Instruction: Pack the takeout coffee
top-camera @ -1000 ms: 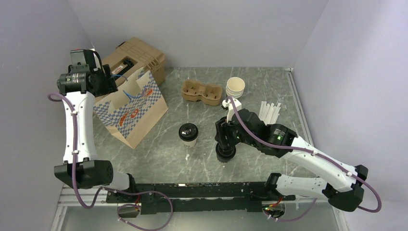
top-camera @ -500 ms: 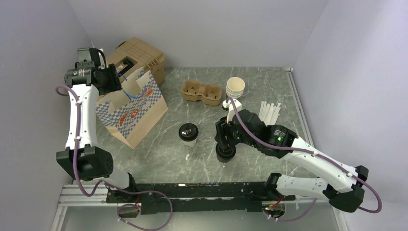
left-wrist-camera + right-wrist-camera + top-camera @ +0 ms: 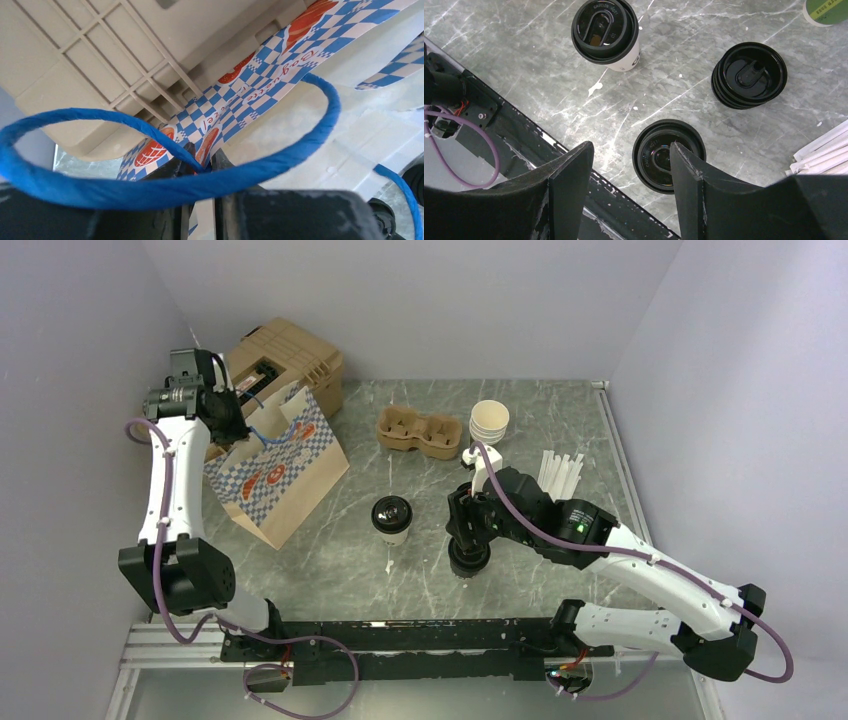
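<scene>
We find the paper bag (image 3: 285,470), blue-checked, standing open at 10 o'clock on the counter (image 3: 560,410). Its back rests against a tan crate (image 3: 290,355) at its 12 o'clock. The stretch of the bag's inside that the wrist view reaches shows pale paper. We cannot tell what the crate holds.

The left hand (image 3: 228,422) is at the bag's 9 o'clock rim. Its fingers (image 3: 180,165) are closed to a narrow slit on the paper edge where the blue handle (image 3: 150,190) is rooted.

A cardboard cup carrier (image 3: 418,432) with 2 wells lies at 12 o'clock. A stack of cream cups (image 3: 489,421) stands just beside it at its 3 o'clock, with straws (image 3: 560,472) further toward 3 o'clock.

The takeout coffee (image 3: 391,519) stands upright at the counter's centre, lid on. It is outside the bag, at the bag's 4 o'clock, and touched by neither hand. The right hand (image 3: 468,543) hangs at the coffee's 3 o'clock, fingers spread wide and gripping nothing, over 1 stack of black lids (image 3: 668,155). A 2nd lid stack (image 3: 749,75) sits near it.

Against the frame 1 second back, the left hand has come down onto the rim and narrowed. The bag's top has been drawn toward 3 o'clock. The coffee, the right hand and the cup carrier are unchanged.
</scene>
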Controlling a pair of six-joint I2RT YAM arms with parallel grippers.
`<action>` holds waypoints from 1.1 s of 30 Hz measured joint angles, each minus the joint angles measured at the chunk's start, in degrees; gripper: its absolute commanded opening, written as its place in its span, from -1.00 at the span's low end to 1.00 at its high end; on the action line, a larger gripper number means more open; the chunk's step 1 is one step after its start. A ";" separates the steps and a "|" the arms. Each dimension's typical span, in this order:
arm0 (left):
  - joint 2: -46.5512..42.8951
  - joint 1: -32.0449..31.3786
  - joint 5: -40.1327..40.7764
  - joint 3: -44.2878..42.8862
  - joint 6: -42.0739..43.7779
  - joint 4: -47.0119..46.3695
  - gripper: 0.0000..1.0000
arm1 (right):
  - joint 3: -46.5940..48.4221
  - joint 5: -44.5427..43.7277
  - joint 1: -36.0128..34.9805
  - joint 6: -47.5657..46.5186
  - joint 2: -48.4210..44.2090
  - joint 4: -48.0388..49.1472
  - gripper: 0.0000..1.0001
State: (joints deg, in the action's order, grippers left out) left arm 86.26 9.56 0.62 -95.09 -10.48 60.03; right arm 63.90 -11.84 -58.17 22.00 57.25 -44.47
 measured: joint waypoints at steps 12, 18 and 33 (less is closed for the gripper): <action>-2.51 -0.07 -3.89 2.95 -1.29 0.74 -1.00 | 1.36 0.00 0.00 -0.61 0.22 -0.07 0.23; -6.23 -0.33 -4.46 2.97 -2.64 4.63 -1.00 | 5.20 1.09 0.00 -0.92 1.29 0.04 0.23; -18.16 -0.50 -4.31 8.74 -11.45 11.47 -1.00 | 13.57 5.05 0.00 -1.03 7.04 0.74 0.23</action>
State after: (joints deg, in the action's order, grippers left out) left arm 68.10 9.06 -3.68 -86.35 -21.93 71.50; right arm 77.47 -6.79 -58.17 20.97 64.29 -43.72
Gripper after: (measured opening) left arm 0.029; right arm 0.615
